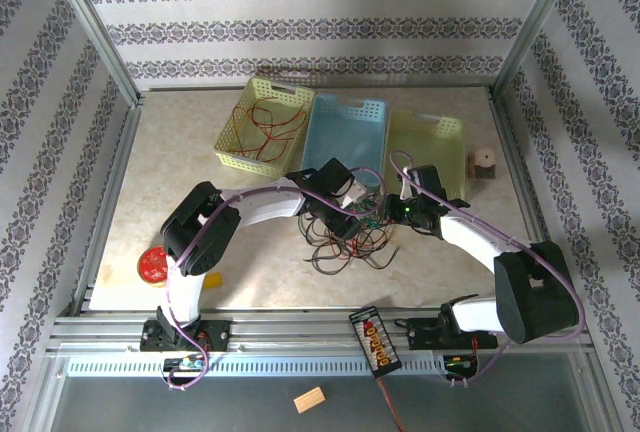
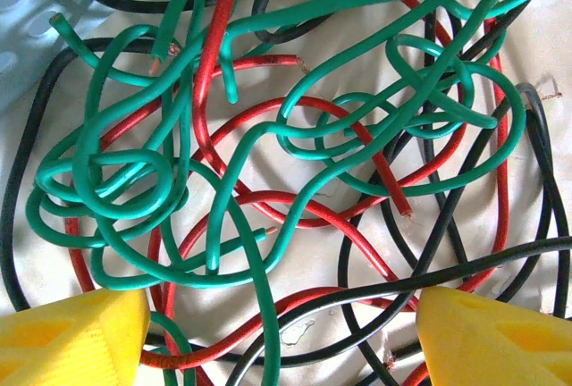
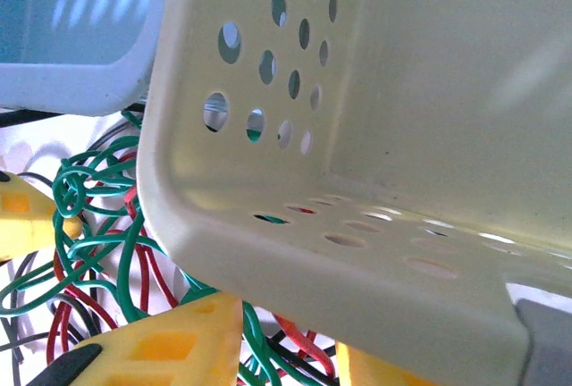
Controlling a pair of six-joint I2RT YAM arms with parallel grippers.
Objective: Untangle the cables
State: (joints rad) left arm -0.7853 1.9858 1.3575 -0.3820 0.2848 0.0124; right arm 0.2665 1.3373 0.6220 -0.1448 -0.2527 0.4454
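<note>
Looking from above: the tangle of red, green and black cables (image 1: 345, 240) lies on the table (image 1: 180, 172) at centre frame, just below the blue basket (image 1: 347, 137). Yellow basket (image 1: 232, 124), upper left, holds loose red cable loops (image 1: 268, 127); pale green basket (image 1: 428, 152) sits right of the blue one. Left gripper (image 1: 345, 216) hangs over the tangle's upper edge; right gripper (image 1: 395, 214) is at its upper right, beside the pale green basket's near wall. Left wrist view: yellow fingers (image 2: 80, 337) stand wide apart at the lower corners, cables spread between them, none pinched. Right wrist view: fingers (image 3: 170, 346) narrowly parted at the bottom edge, green and red strands crossing the gap; cannot tell whether they grip.
</note>
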